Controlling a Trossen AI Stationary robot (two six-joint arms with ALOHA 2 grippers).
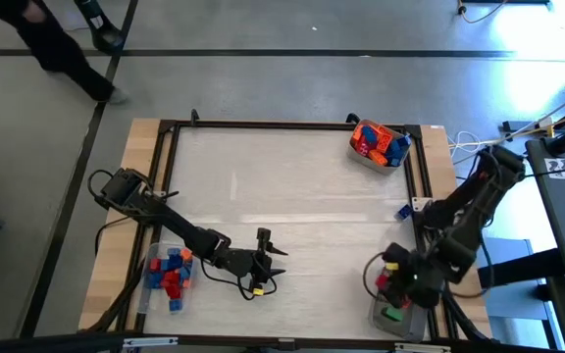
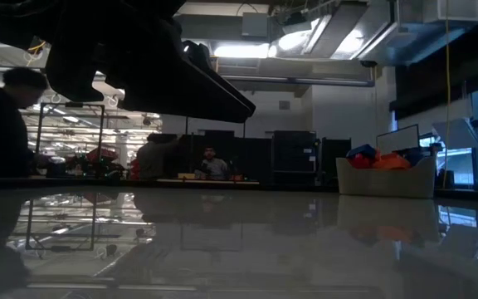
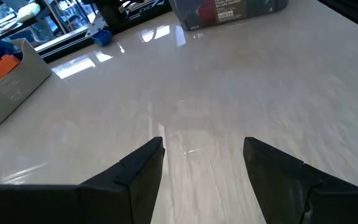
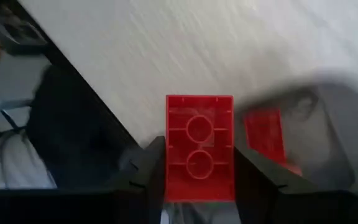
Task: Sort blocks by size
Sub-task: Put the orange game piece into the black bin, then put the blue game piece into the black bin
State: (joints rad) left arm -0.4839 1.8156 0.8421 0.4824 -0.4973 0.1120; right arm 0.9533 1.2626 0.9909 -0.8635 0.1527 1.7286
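Now the right gripper [image 4: 199, 180] clamps a red six-stud plastic brick [image 4: 199, 146] above the clear plastic tub [image 4: 334, 124], and an off-centre release could drop it outside.

Clear tubs [image 1: 379, 159] on pale table [image 1: 292, 196]

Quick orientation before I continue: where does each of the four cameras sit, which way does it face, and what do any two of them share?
High view: overhead, straight down on the table; both arms visible.
Low view: table height, looking across to the far tub of blocks; a dark arm fills the top left.
Left wrist view: behind the open left gripper, facing bare tabletop.
Right wrist view: behind the right gripper, shut on a red block, above a tub.
Shared: the far tub shows in the high, low and left wrist views.
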